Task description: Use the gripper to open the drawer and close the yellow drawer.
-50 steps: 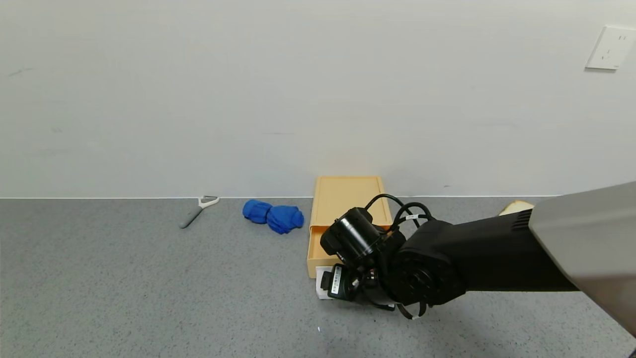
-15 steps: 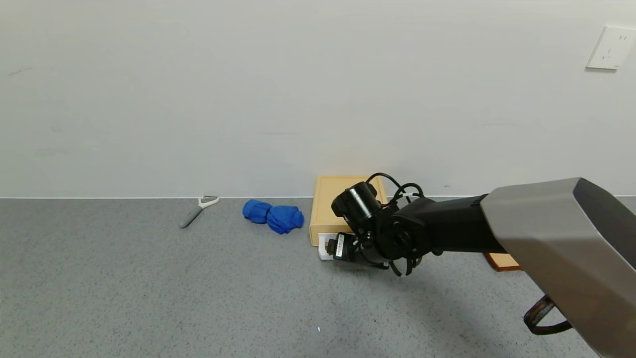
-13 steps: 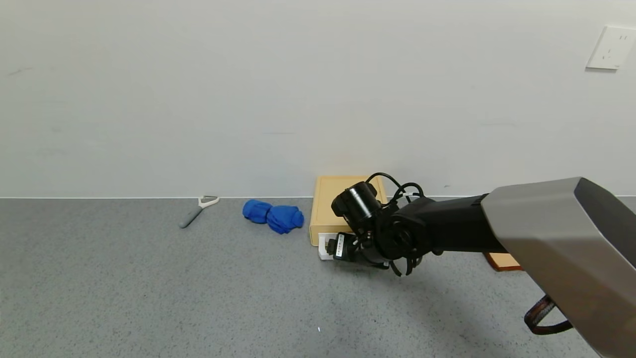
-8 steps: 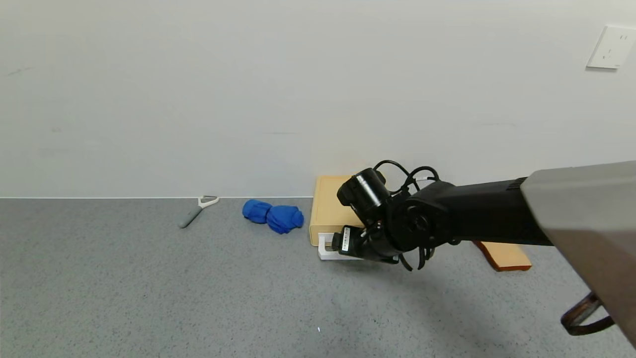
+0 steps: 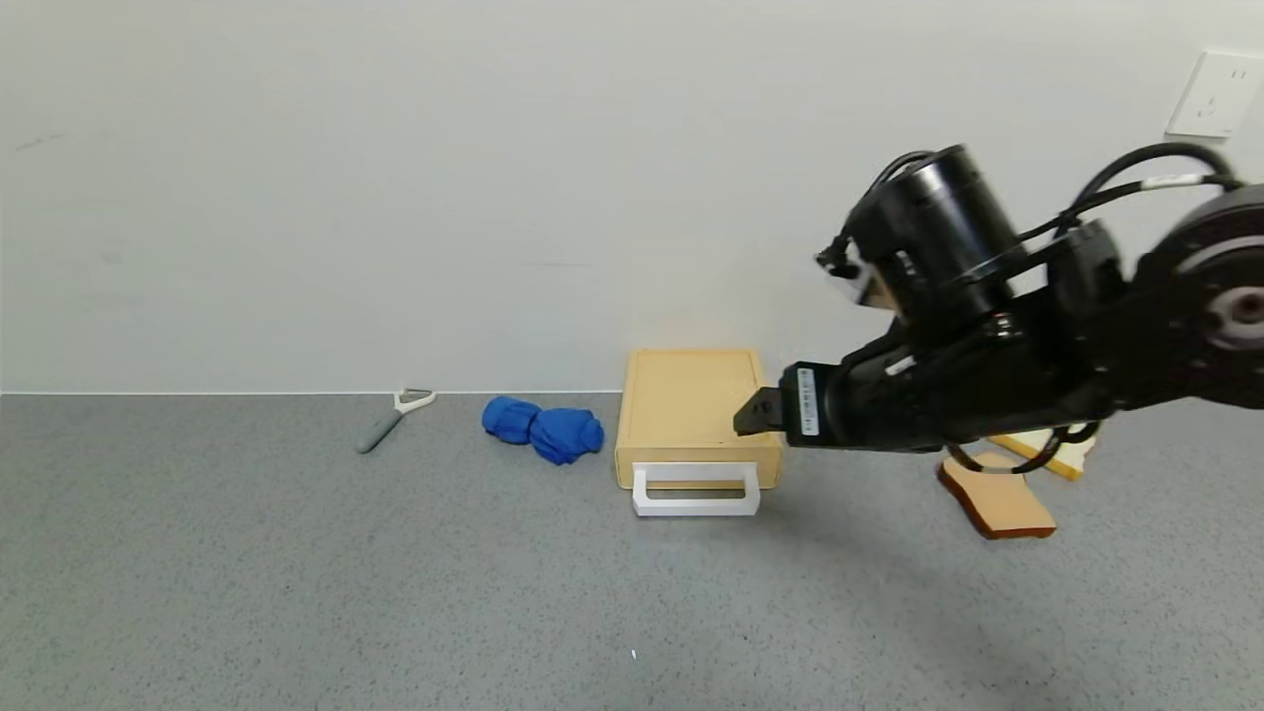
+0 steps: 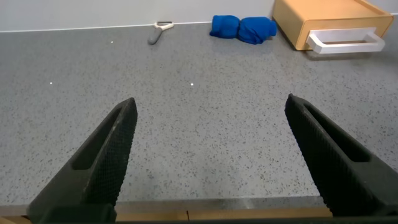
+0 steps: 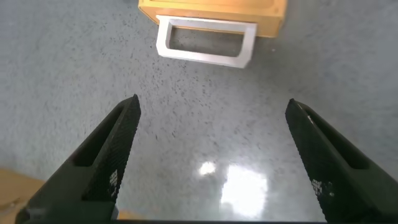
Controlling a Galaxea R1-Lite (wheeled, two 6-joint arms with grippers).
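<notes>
The pale yellow drawer box (image 5: 691, 405) lies on the grey table against the wall. Its drawer is pushed in flush, and the white loop handle (image 5: 696, 491) sticks out in front. My right gripper (image 5: 752, 417) hangs in the air to the right of the box, above and clear of the handle. In the right wrist view it (image 7: 211, 155) is open and empty, with the handle (image 7: 205, 42) and box front (image 7: 211, 9) beyond it. My left gripper (image 6: 211, 155) is open and empty, high above table height, short of the table's near edge, far from the box (image 6: 329, 18).
A blue cloth (image 5: 543, 430) lies just left of the box, and a grey peeler (image 5: 393, 415) lies farther left by the wall. Two bread slices (image 5: 997, 504) lie right of the box under my right arm. A wall socket (image 5: 1213, 94) is at the top right.
The drawer, pulled out earlier, has been pushed in flush. My right gripper has left the handle and risen up and to the right.
</notes>
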